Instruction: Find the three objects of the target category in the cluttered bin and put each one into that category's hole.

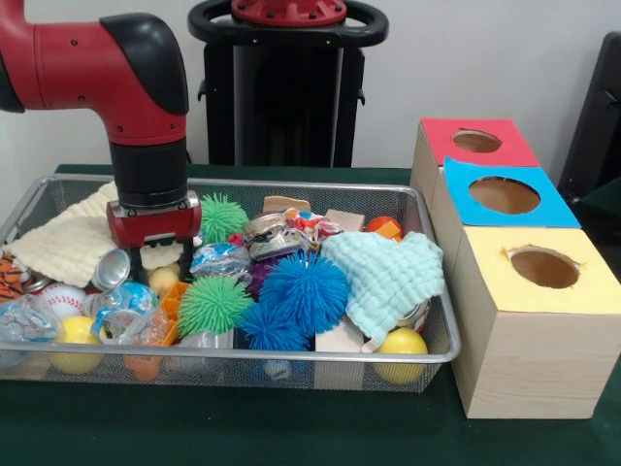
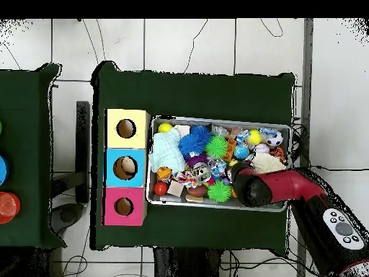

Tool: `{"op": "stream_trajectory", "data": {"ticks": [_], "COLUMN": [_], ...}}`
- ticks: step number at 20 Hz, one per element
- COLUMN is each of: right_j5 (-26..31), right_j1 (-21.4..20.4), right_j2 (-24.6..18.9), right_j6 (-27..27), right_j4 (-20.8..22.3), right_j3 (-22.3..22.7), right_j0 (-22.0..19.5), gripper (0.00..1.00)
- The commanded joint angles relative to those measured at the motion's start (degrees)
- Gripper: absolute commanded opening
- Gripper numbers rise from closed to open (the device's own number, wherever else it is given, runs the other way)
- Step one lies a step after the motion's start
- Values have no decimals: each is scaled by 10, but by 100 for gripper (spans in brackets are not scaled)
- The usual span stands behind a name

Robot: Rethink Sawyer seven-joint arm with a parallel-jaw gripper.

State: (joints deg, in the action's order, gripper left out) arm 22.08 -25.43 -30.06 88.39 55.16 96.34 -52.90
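Note:
The wire mesh bin is full of mixed clutter; it also shows in the overhead view. My gripper is down in the bin's left part, its fingers apart on either side of a pale yellow-tan soft thing. An orange plush with black tiger stripes lies at the bin's far left edge. I can pick out the orange-tan plush. The red-topped box's hole is at the far right, and shows in the overhead view. From overhead the arm hides the gripper.
Blue-topped and yellow-topped boxes stand nearer the camera than the red one. In the bin lie spiky green and blue balls, a mint cloth, a cream cloth, yellow balls and a baseball.

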Motion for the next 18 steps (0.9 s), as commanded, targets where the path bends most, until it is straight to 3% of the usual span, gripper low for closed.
{"op": "stream_trajectory", "data": {"ticks": [1, 3, 9, 18], "right_j5": [-21, -30, 11, -9], "right_j1": [-2, -24, 2, 32], "right_j2": [42, 50, 85, 111], "right_j6": [-8, 1, -1, 12], "right_j4": [55, 58, 38, 42], "right_j3": [35, 51, 47, 27], "right_j0": [31, 39, 47, 61], "gripper": [100, 100, 100, 100]}}
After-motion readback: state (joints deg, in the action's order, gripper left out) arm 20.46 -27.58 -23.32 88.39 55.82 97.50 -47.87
